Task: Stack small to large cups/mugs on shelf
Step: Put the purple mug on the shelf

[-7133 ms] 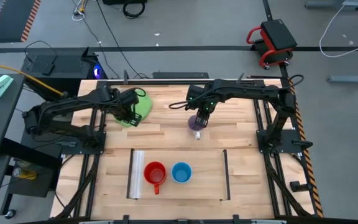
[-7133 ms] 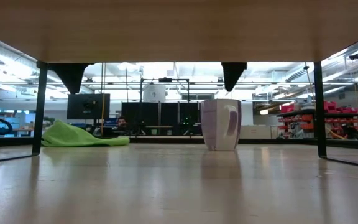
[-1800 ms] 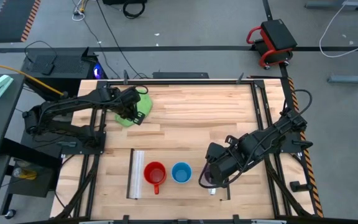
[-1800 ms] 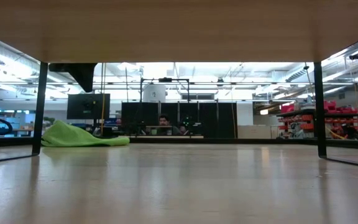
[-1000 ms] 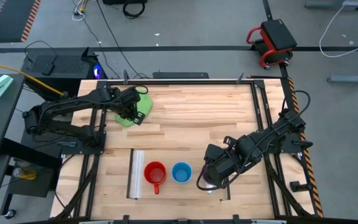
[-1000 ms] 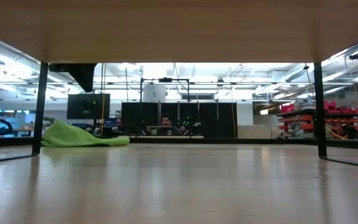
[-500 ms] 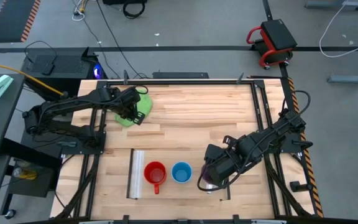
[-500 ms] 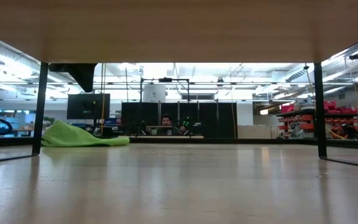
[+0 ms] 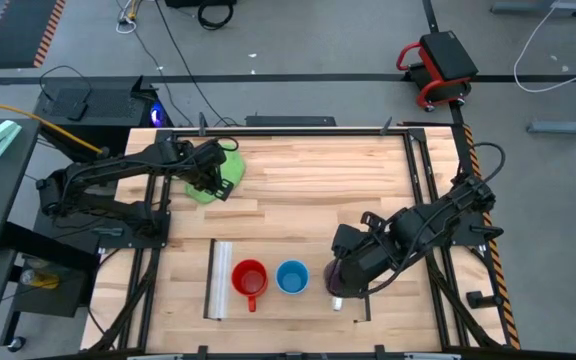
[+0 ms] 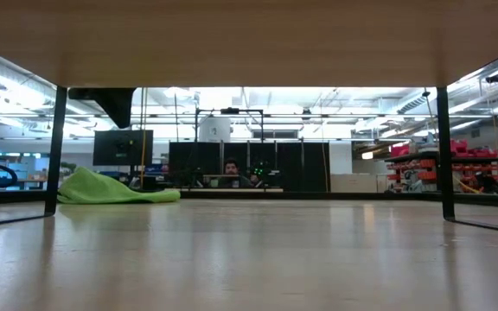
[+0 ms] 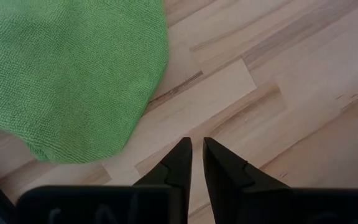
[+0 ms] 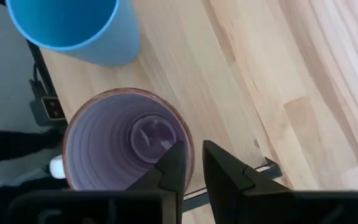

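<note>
On the light-wood shelf (image 9: pixel 278 255) the red mug (image 9: pixel 250 278) and the blue mug (image 9: pixel 291 277) stand upright side by side on their bases. The purple mug (image 9: pixel 335 283) is just right of the blue one, between the fingers of my right gripper (image 12: pixel 194 163), which is part open. The right wrist view looks down into the purple mug (image 12: pixel 126 140), with the blue mug (image 12: pixel 73 25) beyond it. My left gripper (image 11: pixel 196 155) is shut and hovers over bare tabletop beside the green cloth (image 11: pixel 67 68). In the low view only the shelf's underside (image 10: pixel 249 34) shows, no mugs. My right gripper is part open around the purple mug's rim (image 12: pixel 188 144), one finger (image 12: pixel 174 165) inside the cup and the other finger (image 12: pixel 224 168) outside the wall. The fingers come from above, pointing down. The mug is upright; whether its base rests on the shelf I cannot tell.
The green cloth (image 9: pixel 218 172) lies at the table's far left, under the left arm. The shelf stands on thin dark legs (image 10: pixel 54 147) near the table's near edge. Bare slatted tabletop (image 9: pixel 318 170) lies between cloth and shelf. A person (image 10: pixel 229 168) sits far behind the table.
My right gripper has carried the purple mug from mid-table to the shelf, next to the blue mug. The left arm and the other mugs have kept still.
</note>
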{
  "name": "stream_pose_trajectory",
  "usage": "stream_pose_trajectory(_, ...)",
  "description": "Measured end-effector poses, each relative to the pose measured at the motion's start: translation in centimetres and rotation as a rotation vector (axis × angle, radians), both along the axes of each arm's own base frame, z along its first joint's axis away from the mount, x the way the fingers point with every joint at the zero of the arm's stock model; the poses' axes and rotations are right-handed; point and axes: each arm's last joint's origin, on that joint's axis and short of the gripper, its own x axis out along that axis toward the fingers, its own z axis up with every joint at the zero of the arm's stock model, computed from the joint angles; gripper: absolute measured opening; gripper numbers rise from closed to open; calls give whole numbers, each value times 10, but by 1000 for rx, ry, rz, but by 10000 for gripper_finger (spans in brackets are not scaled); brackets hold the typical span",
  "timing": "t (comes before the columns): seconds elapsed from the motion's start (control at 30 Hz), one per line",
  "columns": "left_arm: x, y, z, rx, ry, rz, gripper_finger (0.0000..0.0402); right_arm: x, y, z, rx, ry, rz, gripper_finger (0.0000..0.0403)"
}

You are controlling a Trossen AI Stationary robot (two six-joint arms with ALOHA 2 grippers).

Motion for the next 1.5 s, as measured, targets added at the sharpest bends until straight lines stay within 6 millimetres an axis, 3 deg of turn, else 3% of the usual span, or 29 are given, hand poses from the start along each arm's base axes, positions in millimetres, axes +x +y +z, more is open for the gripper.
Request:
stream_pose_trajectory(0.17, 0, 0, 0, 1, -2, 0, 56, -15, -8, 17, 18, -78, -74, 59)
stream_pose_trajectory(0.33, 0, 0, 0, 1, -3, -1, 60, -45, -10, 40, 40, -222, -183, 42)
stream_pose_trajectory(0.63, 3, 1, 1, 34, -29, -52, 52, -91, 24, 53, 89, -435, -280, 7)
stream_pose_trajectory(0.73, 6, 2, 2, 51, -48, -72, 56, -97, 39, 43, 107, -460, -340, 9)
stream_pose_trajectory(0.9, 7, 3, 3, 60, -59, -81, 61, -106, 59, 1, 80, -369, -404, 4)
stream_pose_trajectory(1.17, 7, 3, 3, 57, -60, -72, 53, -113, 69, -48, 23, -338, -494, 3)
stream_pose_trajectory(1.5, 7, 3, 3, 47, -67, -42, 61, -90, 61, -58, -14, -324, -446, 2)
